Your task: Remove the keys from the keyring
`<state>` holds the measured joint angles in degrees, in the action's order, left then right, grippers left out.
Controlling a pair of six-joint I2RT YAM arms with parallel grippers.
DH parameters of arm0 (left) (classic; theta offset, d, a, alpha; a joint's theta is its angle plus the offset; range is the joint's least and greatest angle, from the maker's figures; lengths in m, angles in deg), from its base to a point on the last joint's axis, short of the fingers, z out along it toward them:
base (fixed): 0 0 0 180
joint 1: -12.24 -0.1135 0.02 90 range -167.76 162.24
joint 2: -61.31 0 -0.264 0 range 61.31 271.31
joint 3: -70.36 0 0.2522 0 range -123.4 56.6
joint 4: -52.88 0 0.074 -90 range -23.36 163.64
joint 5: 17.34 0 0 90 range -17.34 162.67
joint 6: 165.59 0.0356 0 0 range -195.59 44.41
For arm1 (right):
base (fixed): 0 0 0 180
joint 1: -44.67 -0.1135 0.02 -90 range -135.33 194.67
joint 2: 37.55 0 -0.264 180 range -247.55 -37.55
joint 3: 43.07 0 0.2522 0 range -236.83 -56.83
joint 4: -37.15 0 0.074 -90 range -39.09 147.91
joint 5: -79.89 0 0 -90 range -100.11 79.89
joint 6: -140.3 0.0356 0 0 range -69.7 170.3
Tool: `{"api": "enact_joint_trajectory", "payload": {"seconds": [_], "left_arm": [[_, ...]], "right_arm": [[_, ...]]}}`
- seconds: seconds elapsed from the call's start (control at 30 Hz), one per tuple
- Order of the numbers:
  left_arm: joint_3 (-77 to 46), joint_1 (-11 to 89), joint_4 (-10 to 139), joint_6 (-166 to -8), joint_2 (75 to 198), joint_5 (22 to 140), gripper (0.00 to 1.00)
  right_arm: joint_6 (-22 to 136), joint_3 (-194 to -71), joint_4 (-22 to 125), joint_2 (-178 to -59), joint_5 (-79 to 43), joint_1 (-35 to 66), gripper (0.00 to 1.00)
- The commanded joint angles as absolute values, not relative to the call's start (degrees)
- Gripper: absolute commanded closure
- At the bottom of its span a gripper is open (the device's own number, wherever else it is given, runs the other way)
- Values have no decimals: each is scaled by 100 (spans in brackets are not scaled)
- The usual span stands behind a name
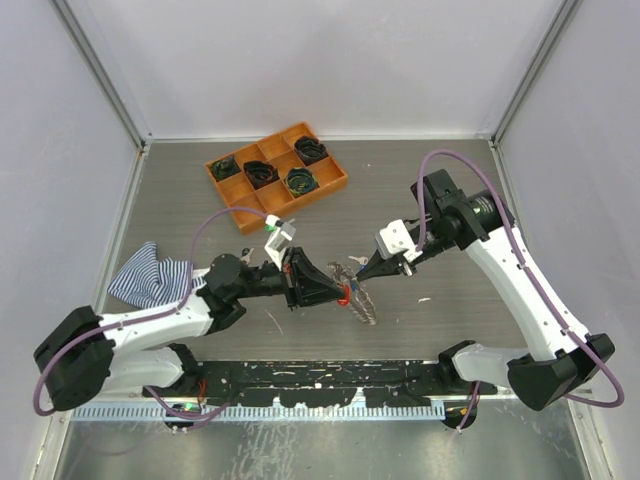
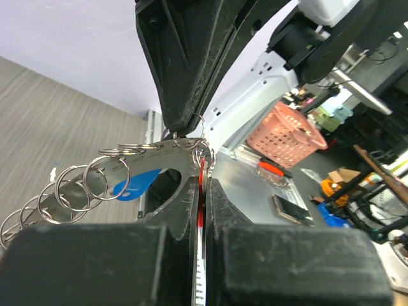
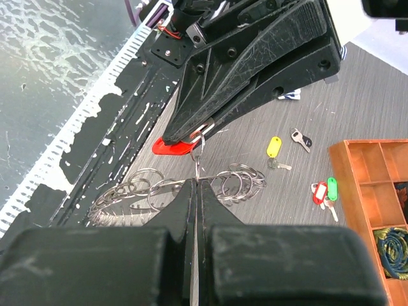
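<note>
High above the table (image 1: pixel 450 200), in the top view, the left claw (image 1: pixel 341 293) and right claw (image 1: pixel 363 270) meet tip to tip at the keyring (image 1: pixel 366 309). From the left wrist, the left claw is pinched narrow on a red-tag key (image 2: pixel 201 172), with a blue tag (image 2: pixel 134 186) behind the ring's loops. From the right wrist, the right claw is clamped on the keyring's thin metal. Loose yellow-tag (image 3: pixel 274 146), red-tag (image 3: pixel 318 193) and green-tag (image 3: pixel 331 188) keys lie near the tray (image 3: pixel 347 185).

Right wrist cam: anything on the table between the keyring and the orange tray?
Right wrist view shows four loose keys between keyring and orange tray: yellow-tagged key, dark-headed key, red-tagged key, green-tagged key.
</note>
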<state>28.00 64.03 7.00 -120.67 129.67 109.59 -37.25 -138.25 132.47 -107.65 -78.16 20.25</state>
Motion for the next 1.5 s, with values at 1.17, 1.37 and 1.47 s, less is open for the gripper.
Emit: {"api": "enact_joint_trajectory", "payload": {"seconds": [1.17, 1.37, 1.47], "left_arm": [[924, 6904, 5532, -10602, 12395, 9715, 100], [975, 6785, 5453, -10863, 12344, 9683, 100], [956, 6777, 5440, -10912, 12354, 9738, 100]], "right_arm": [[-3139, -14094, 12489, -10742, -6186, 1171, 99], [-3118, -14033, 12440, -10717, -6029, 1080, 99], [-3085, -14033, 12377, -10727, -5929, 1060, 99]]}}
